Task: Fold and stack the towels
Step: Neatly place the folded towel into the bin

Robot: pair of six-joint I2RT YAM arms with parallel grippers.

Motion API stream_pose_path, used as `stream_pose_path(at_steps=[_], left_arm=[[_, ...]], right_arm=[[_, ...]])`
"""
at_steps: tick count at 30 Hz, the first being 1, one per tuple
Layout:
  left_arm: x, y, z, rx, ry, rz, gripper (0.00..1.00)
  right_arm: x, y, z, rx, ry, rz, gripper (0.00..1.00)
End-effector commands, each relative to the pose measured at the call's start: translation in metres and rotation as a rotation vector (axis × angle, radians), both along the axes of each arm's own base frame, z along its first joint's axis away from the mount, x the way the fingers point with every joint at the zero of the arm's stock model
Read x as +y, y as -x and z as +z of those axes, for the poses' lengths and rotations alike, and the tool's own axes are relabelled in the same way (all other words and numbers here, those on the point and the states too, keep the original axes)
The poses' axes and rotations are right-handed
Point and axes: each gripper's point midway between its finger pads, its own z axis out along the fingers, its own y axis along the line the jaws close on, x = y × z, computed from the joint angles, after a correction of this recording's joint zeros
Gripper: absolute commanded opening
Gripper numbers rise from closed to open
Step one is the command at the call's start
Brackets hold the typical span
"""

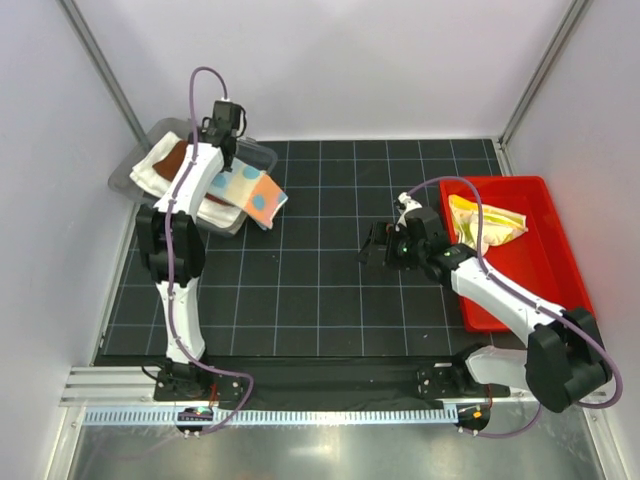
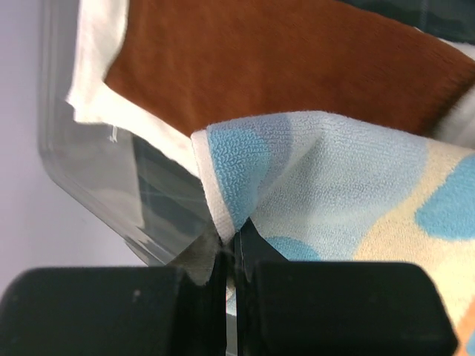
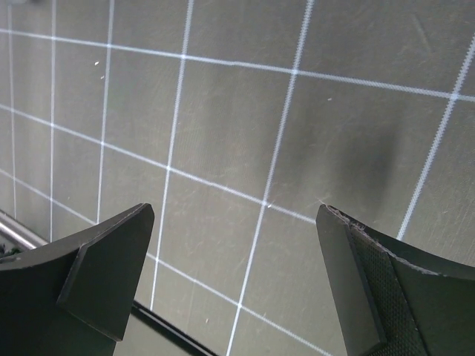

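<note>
Top external: four towels (image 1: 155, 168), left tool (image 1: 229, 160) clamping the dotted towel (image 1: 252, 193), right tool (image 1: 374, 246) spread wide.

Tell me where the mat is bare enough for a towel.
The mat is bare between the bin and the red tray, where the right pincer hangs, and along its near edge. Crowded: the bin, heaped with towels, and the tray's far half.

No text, label, brand, number or sign is legible anywhere.
</note>
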Motion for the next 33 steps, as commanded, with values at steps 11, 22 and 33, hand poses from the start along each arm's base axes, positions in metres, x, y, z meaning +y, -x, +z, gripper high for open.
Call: stream_pose_path(at_steps=[11, 22, 33], left_arm=[[0.085, -0.074, 0.011, -0.191, -0.035, 0.005, 0.0], [0.119, -0.126, -0.016, -0.311, 0.045, 0.011, 0.02], [0.027, -0.086, 0.063, -0.392, 0.104, 0.038, 0.8]], right_arm=[[0.013, -0.04, 0.03, -0.075, -0.059, 0.011, 1.0], [0.013, -0.052, 0.033, -0.075, -0.021, 0.009, 1.0], [-0.098, -0.123, 0.058, -0.037, 0.304, -0.461, 1.0]])
